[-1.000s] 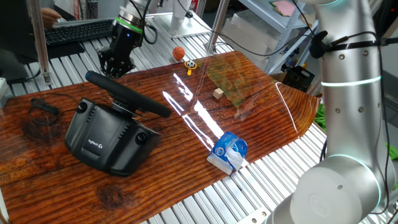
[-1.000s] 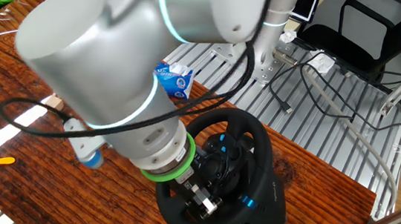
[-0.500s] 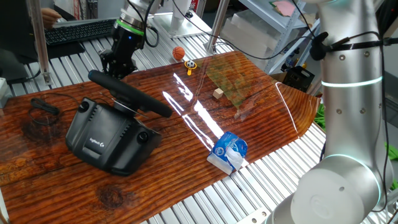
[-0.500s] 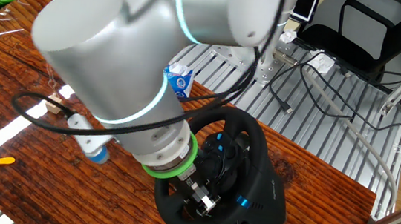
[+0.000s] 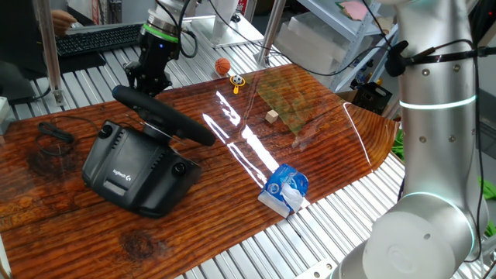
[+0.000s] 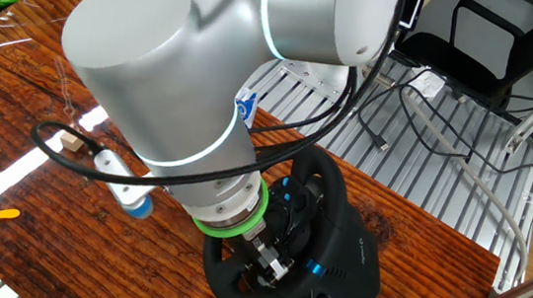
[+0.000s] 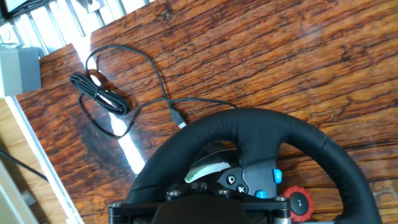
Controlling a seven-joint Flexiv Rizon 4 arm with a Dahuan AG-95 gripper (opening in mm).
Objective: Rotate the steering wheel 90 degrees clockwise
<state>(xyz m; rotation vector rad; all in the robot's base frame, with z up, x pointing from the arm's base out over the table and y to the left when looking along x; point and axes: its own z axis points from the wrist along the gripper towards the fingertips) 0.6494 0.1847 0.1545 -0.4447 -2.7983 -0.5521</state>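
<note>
The black steering wheel (image 5: 164, 118) stands tilted on its bulky black Logitech base (image 5: 133, 172) at the left of the wooden board. My gripper (image 5: 146, 82) sits at the far end of the rim and grips it. In the other fixed view the gripper (image 6: 268, 264) reaches into the wheel (image 6: 345, 199) at its lower left, beside a small blue light (image 6: 313, 268). The hand view looks along the rim (image 7: 267, 127). It shows a silver paddle (image 7: 208, 167), blue buttons and a red knob (image 7: 300, 200). My fingertips are hidden there.
A coiled black cable (image 7: 104, 99) lies on the board beyond the wheel. A blue and white carton (image 5: 285, 188), a small wooden block (image 5: 271, 116), an orange ball (image 5: 222, 67) and a yellow toy (image 5: 236, 80) lie to the right. A black keyboard (image 5: 97, 37) sits behind.
The wheel has turned with my gripper. The blue light has shifted left in the other fixed view. The arm has shifted slightly over the wheel, and the rim's gripped end has moved slightly.
</note>
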